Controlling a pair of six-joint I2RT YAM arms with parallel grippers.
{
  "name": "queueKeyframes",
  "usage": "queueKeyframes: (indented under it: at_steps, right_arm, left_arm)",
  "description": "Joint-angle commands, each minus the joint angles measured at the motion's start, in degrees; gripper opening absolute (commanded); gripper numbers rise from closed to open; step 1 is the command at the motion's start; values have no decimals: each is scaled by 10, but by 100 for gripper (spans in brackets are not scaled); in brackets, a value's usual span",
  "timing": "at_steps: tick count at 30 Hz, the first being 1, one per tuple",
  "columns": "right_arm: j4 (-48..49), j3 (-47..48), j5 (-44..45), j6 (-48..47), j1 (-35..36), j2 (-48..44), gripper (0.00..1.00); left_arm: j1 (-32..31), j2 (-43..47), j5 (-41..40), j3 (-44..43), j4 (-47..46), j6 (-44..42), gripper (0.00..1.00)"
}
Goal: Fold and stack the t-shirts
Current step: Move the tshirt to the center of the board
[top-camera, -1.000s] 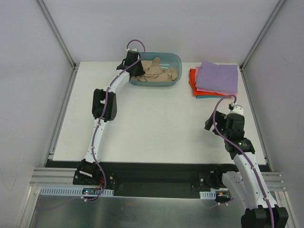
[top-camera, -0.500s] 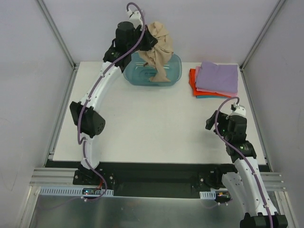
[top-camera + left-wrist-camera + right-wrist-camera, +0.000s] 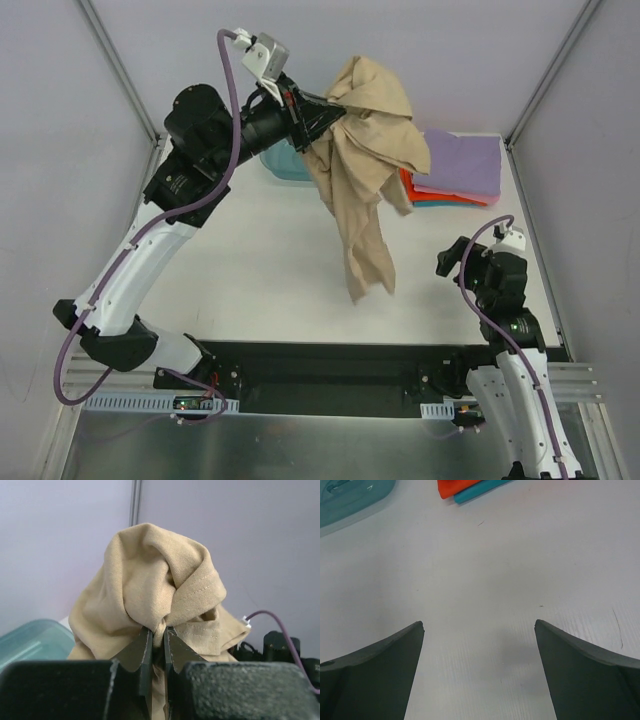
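My left gripper (image 3: 325,105) is raised high above the table and shut on the tan-beige t-shirt (image 3: 365,170), which hangs down bunched over the table's middle. In the left wrist view the jaws pinch a fold of the tan-beige t-shirt (image 3: 160,595) at the left gripper (image 3: 158,630). A folded stack sits at the back right, with the lilac t-shirt (image 3: 465,160) on top and pink, orange-red (image 3: 408,180) and teal edges under it. My right gripper (image 3: 452,262) is open and empty low over the table's right side; it also shows in the right wrist view (image 3: 479,625).
The translucent teal tub (image 3: 285,165) stands at the back centre, mostly hidden behind my left arm and the hanging shirt; it shows in the left wrist view (image 3: 35,640) too. The white table (image 3: 250,270) is edged by metal frame posts and grey walls.
My left gripper has lifted the tan-beige t-shirt out of the tub and swung it up and toward the front right; the shirt now hangs free. My right arm has shifted slightly.
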State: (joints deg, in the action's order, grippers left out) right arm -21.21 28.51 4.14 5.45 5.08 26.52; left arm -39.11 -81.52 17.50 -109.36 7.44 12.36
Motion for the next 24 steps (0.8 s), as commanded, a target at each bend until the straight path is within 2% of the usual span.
queueKeyframes:
  at_steps: [1, 7, 9, 13, 15, 16, 20, 21, 22, 23, 24]
  right_arm:
    - [-16, 14, 10, 4, 2, -14, 97]
    - [-29, 19, 16, 3, 2, -19, 97]
    - [-30, 18, 15, 4, 2, -17, 97]
    - [-34, 22, 23, 6, 2, -3, 97]
    - [-42, 26, 31, 7, 2, 12, 97]
    - [-43, 29, 29, 8, 2, 15, 97]
    - [-41, 29, 28, 8, 2, 27, 97]
    - [-41, 29, 31, 8, 2, 27, 97]
    - [-42, 28, 33, 8, 3, 27, 97]
    - [-44, 29, 34, 8, 3, 26, 97]
    - [-45, 28, 37, 7, 3, 27, 97]
  left_arm:
    - [-6, 10, -35, 69, -23, -5, 0]
    - [-6, 17, -97, 164, -30, 12, 0]
    - [-6, 9, -73, 215, -42, 27, 0]
    - [-19, -80, -26, 260, -52, 90, 0]
    - [-39, -124, -14, 256, -53, 113, 0]
    - [-47, -173, -10, 248, -56, 124, 0]
    - [-82, -280, 38, 165, -54, 147, 0]
    - [-87, -305, 48, 152, -51, 150, 8]
    - [-89, -312, 57, 143, -50, 158, 27]
    - [-89, -315, 66, 137, -49, 156, 60]
    - [-90, -306, 63, 141, -45, 155, 69]
